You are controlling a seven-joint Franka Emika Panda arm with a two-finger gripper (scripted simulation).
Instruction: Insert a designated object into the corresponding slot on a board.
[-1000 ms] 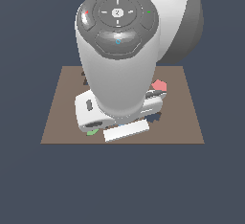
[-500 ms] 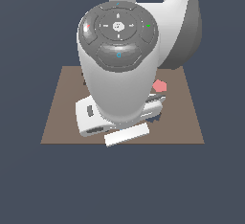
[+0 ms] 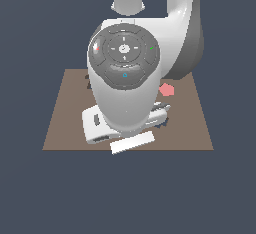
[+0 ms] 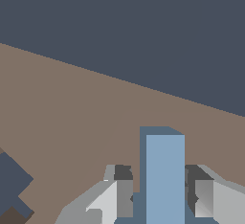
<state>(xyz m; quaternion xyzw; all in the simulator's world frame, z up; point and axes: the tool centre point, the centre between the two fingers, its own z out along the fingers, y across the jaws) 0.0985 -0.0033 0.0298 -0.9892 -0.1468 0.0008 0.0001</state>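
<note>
In the wrist view my gripper [image 4: 160,171] is shut on the designated object [image 4: 165,153], a flat light-blue piece whose long bar stands up between the two fingers [image 4: 123,189]. It hangs over the plain brown board [image 4: 72,113]. A dark recess [image 4: 12,184] lies in the board off to one side, cut by the picture's edge, so I cannot tell whether it is the slot. In the exterior view the arm's bulk hides the fingers and the blue piece; only the white hand [image 3: 97,123] shows above the board [image 3: 60,128].
A pink piece [image 3: 167,89] lies on the board at the exterior view's right, just past the arm. A sliver of a dark recess [image 3: 88,83] shows at the arm's other side. The board's edge runs close beyond the blue piece.
The arm's upper joint has come lower in the exterior view and the hand has turned a little. A green piece seen beside the hand a second ago is now covered.
</note>
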